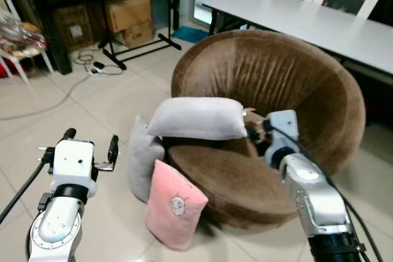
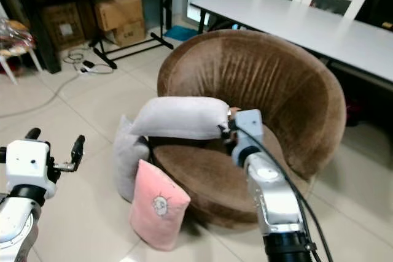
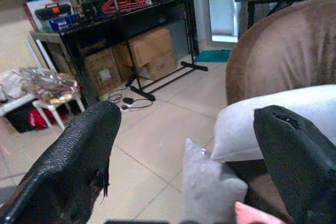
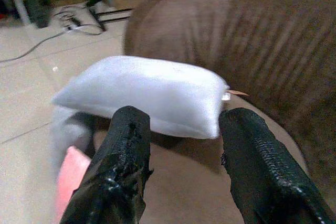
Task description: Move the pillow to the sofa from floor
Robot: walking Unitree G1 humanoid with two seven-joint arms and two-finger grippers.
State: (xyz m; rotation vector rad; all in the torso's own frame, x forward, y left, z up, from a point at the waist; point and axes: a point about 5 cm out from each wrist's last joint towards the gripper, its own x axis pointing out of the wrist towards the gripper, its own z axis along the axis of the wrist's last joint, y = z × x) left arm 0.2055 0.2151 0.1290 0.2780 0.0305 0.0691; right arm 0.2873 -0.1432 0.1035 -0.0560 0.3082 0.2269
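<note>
grey pillow [image 1: 198, 118] over brown sofa [image 1: 288, 84] seat, right tool [image 4: 181, 145] seemingly open.

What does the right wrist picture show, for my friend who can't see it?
A pale grey pillow sits on the edge of a round brown sofa, just past the right pincer and its two open black fingers. A pink pillow peeks in below, over a tiled floor.

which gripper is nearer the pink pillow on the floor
Left. The left gripper hovers open over bare floor to the left of the pink pillow, while the right gripper is up over the sofa seat by the grey pillow.
</note>
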